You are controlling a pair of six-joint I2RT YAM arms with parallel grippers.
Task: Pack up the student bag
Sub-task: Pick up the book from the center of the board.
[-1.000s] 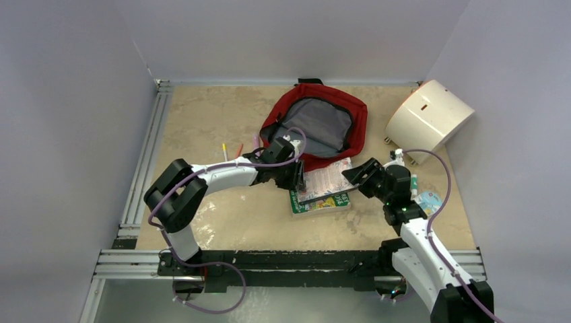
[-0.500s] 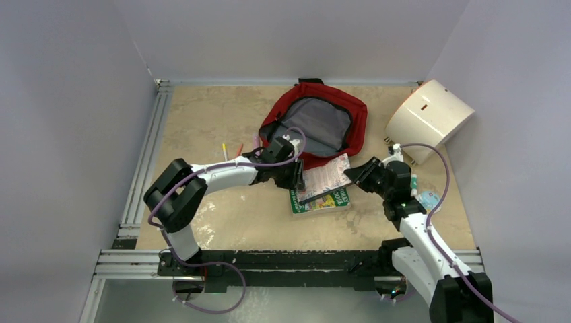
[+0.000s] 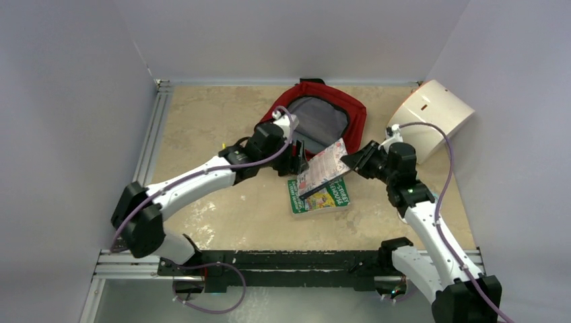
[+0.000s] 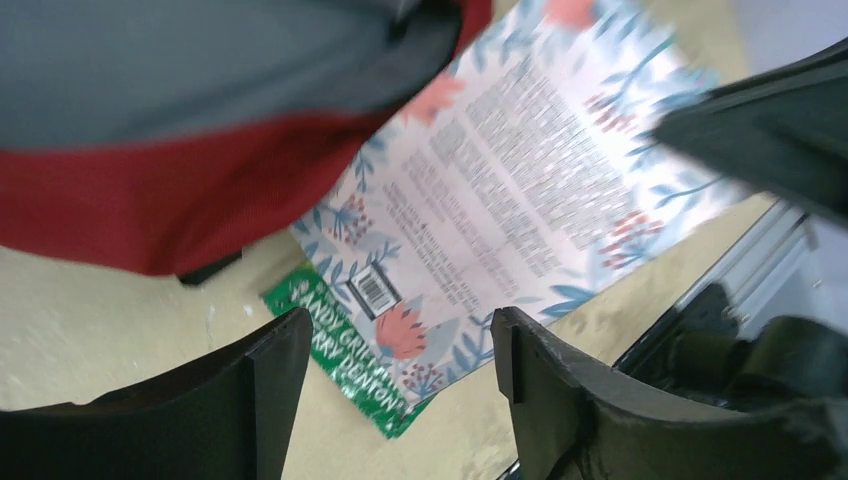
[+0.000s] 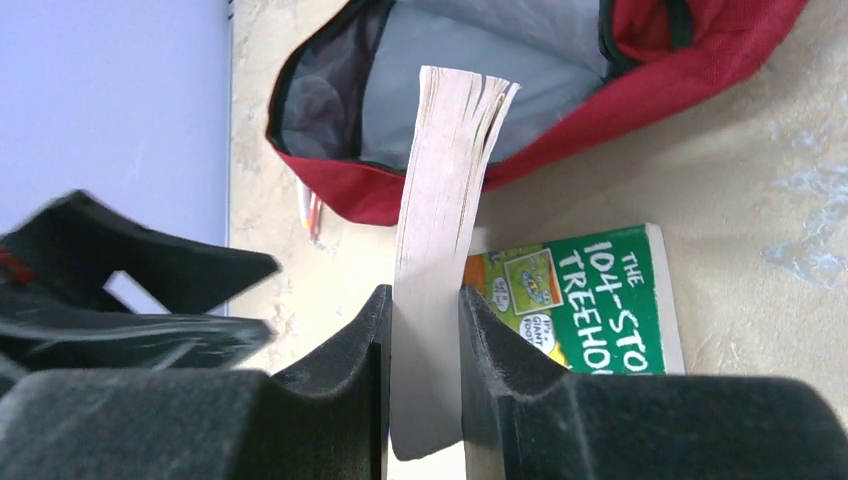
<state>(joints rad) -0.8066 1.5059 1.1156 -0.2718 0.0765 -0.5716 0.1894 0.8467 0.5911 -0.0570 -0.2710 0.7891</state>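
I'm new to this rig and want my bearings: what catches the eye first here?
A floral paperback tilts off the table, pinched in the right jaws, just in front of the open dark-red student bag at the table's far middle. Under it lies a green book; the left jaws stand open beside the paperback, holding nothing.

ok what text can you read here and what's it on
"THE 104-STO… TREEHO…", cut off by the right gripper's fingers: green book cover.
"ANDY GRIFF…" and "…RRY DENTON", partly hidden: same green book, left wrist view.
Floral book back cover: blurb and barcode, too blurred to read.
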